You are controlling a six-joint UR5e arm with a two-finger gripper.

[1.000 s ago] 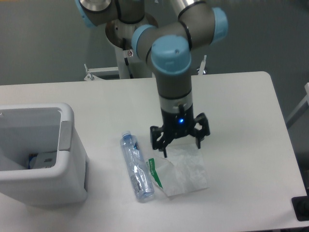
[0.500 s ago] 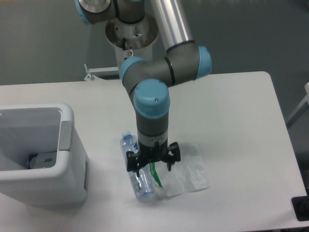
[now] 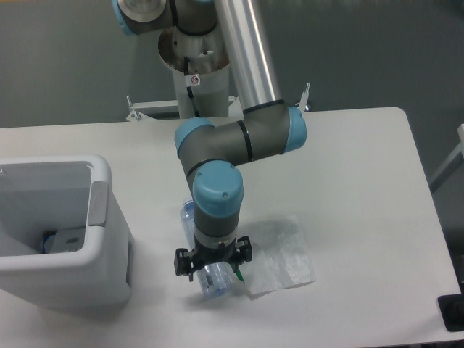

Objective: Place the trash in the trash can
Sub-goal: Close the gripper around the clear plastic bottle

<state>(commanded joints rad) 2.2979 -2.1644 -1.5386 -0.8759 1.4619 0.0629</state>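
Right now the gripper point(image 3: 212, 264) hangs directly over the lower end of the crushed bottle point(image 3: 209, 281), its fingers point(image 3: 183, 264) spread to either side and closed on nothing. The bottle lies on the white surface point(image 3: 362, 181) with its long axis running away from the camera toward the arm's base, so the spread fingers sit across that axis. The wrapper point(image 3: 279, 254) lies touching the bottle on the right, and the trash can point(image 3: 109, 217) stands well apart to the left.
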